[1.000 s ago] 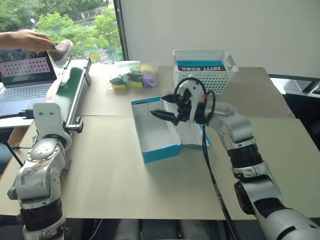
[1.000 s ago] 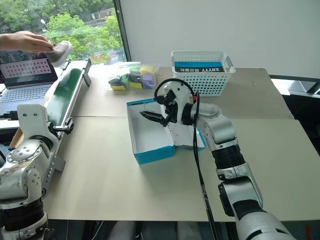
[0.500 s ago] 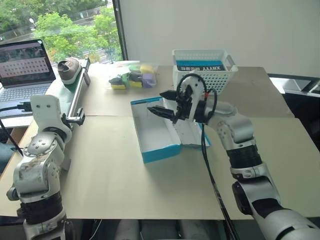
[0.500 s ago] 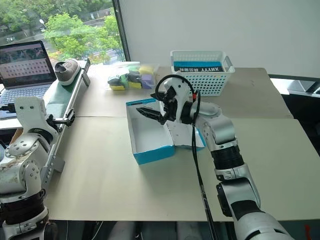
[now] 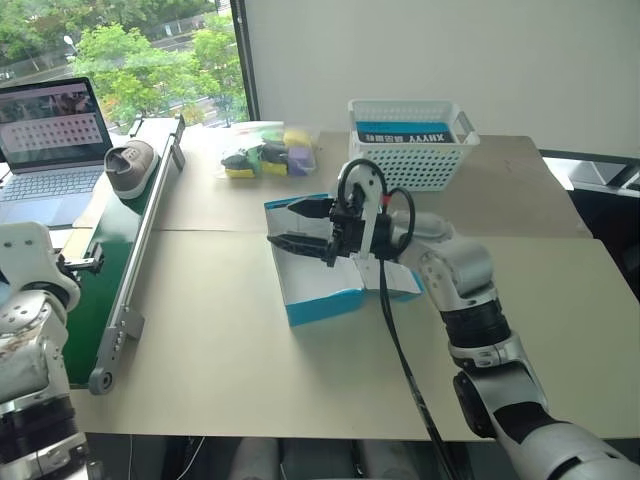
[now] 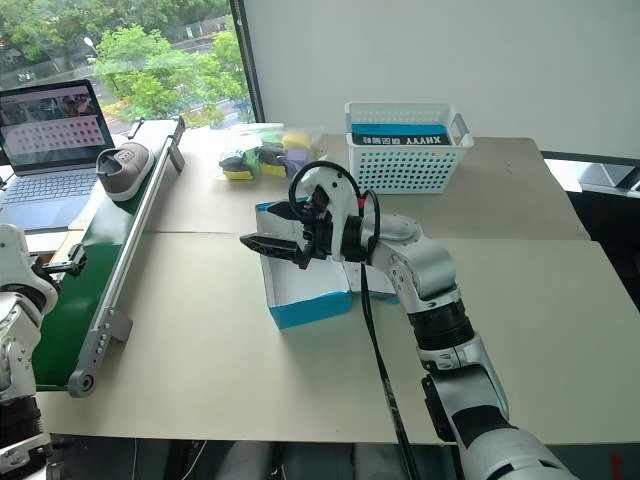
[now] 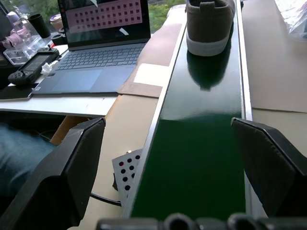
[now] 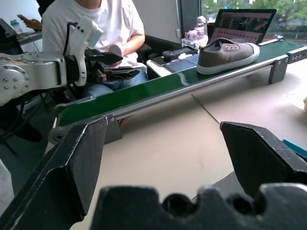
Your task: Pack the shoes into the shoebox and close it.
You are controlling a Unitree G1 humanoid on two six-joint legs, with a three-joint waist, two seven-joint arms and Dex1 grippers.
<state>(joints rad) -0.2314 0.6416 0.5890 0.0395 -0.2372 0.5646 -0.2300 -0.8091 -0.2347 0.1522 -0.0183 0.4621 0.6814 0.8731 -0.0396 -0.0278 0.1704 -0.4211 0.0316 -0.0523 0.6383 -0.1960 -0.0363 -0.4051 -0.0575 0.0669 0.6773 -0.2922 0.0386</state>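
— Two end effectors, both spread wide with nothing in them. My right end effector (image 5: pixel 300 226) hangs over the open shoebox (image 5: pixel 318 268) on the table (image 5: pixel 220 340).

— And your left end effector (image 7: pixel 177 158)?

— Over the green conveyor belt (image 5: pixel 115 250). Farther along, one shoe (image 5: pixel 129 167) sits on the belt beside the laptop (image 5: pixel 45 140). Beyond the shoebox stands a white basket (image 5: pixel 410 140).

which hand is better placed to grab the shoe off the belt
Left, probably. The left hand is open over the green belt, facing the shoe. The right hand hovers over the blue box.
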